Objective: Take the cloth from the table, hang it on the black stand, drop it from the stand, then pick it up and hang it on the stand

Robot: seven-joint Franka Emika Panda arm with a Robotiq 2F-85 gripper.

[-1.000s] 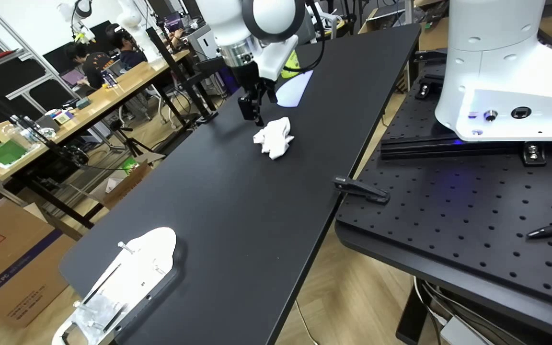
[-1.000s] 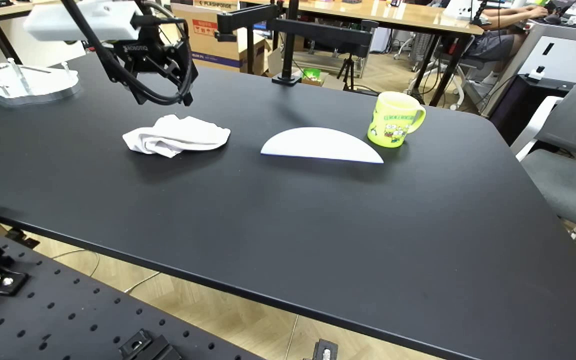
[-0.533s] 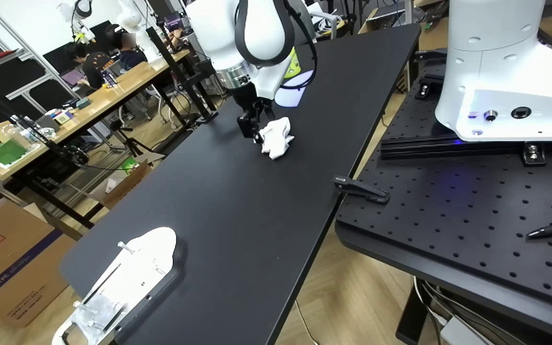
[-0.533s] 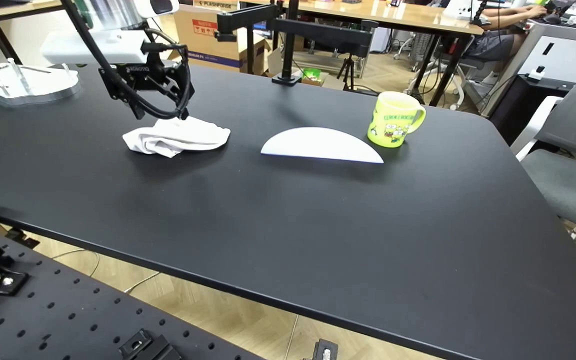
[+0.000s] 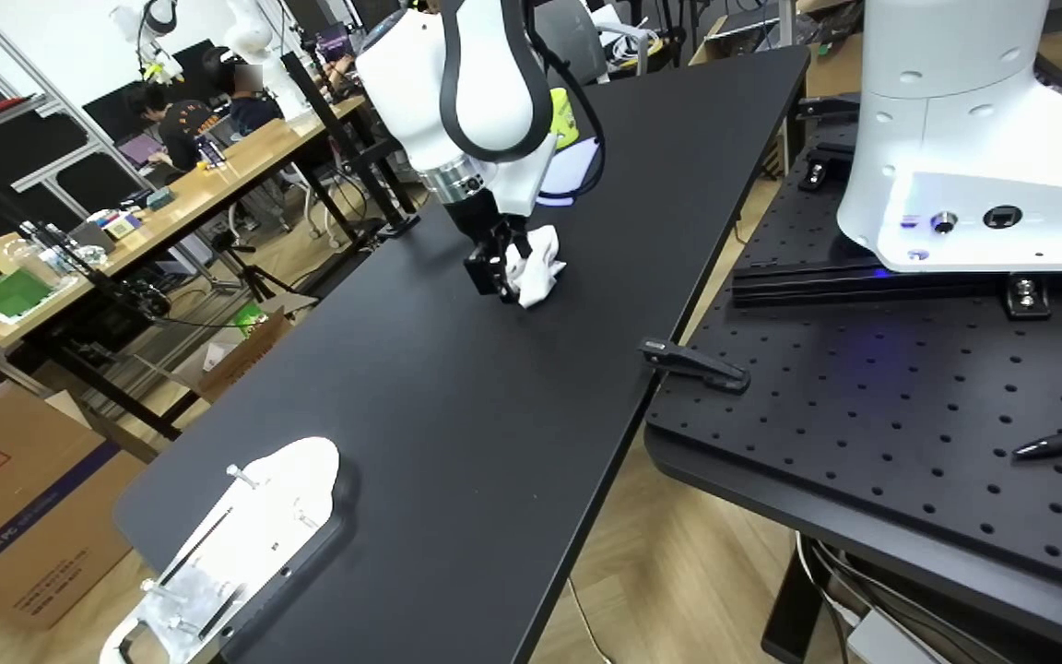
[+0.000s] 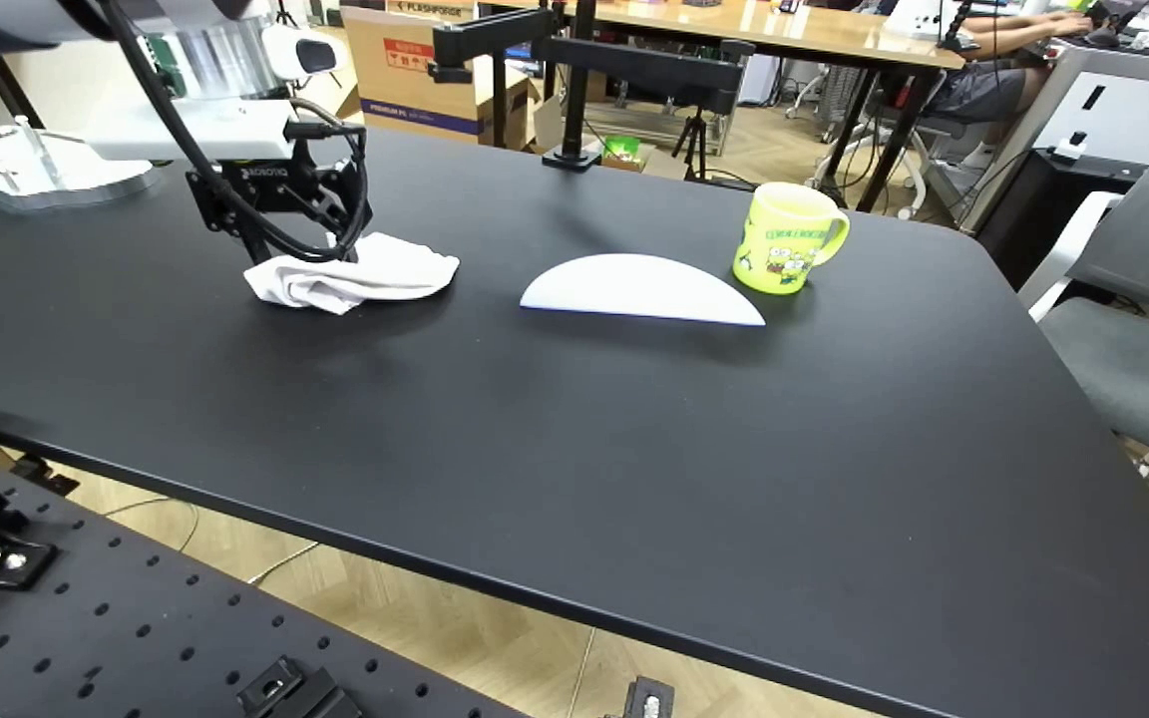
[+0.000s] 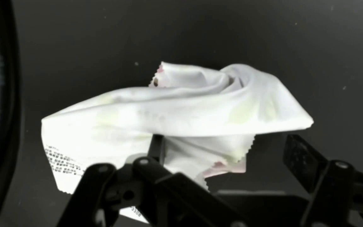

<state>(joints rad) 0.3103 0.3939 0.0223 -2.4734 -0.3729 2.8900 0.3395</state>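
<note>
The pincer (image 7: 232,154) hides part of the white cloth (image 7: 197,116) from me in both exterior views, and in an exterior view the black stand (image 6: 577,110) runs out past the top edge. The pincer is released and spread wide: in the wrist view one finger (image 7: 157,148) shows over the cloth, the other just beyond its edge, though I cannot tell whether either touches it. The cloth lies crumpled on the dark surface (image 6: 634,479). Only the wrist view gives me its small printed lettering (image 7: 63,162) (too blurred for me to read), while the lime mug (image 6: 782,244) shows whole, handle included, in an exterior view
</note>
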